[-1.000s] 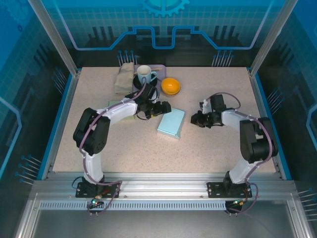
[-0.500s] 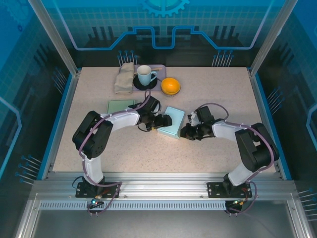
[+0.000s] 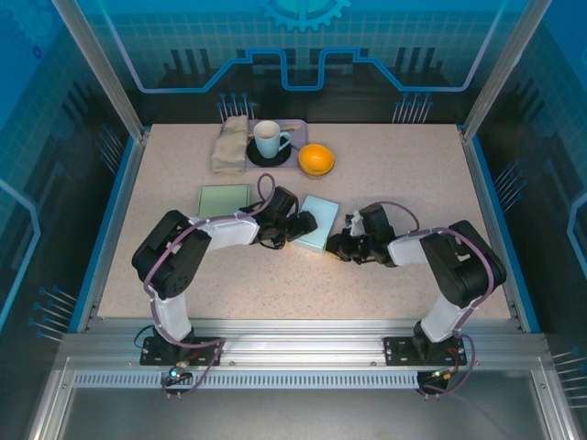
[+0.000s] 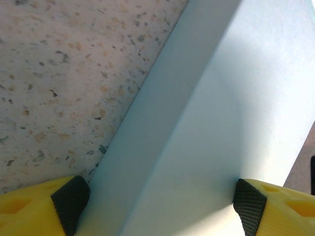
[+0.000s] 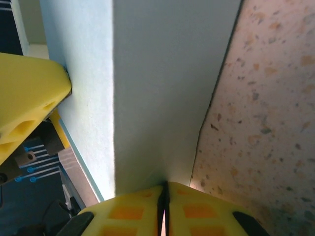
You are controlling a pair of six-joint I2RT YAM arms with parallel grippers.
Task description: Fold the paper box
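Observation:
The pale blue paper box [image 3: 320, 221] lies mid-table between my two grippers. My left gripper [image 3: 301, 227] reaches in from the left with its jaws spread wide across the box. In the left wrist view the box [image 4: 206, 123] spans the whole gap, and one black pad is at its side edge, the other over its broad top face. My right gripper [image 3: 338, 246] is shut, its tips butted against the box's right wall. In the right wrist view the closed fingertips [image 5: 147, 196] meet that wall [image 5: 162, 88] just above the tabletop, and the left gripper's yellow finger [image 5: 29, 98] is at the top face.
A flat green sheet [image 3: 224, 199] lies to the left of the box. At the back stand a folded cloth [image 3: 231, 143], a cup [image 3: 268, 139] on a purple tray, and an orange bowl [image 3: 316, 159].
Both grippers came together at the box. The right one slid left until its tips touched the box's wall. The left one moved lower at the box, which still lies in about the same place.

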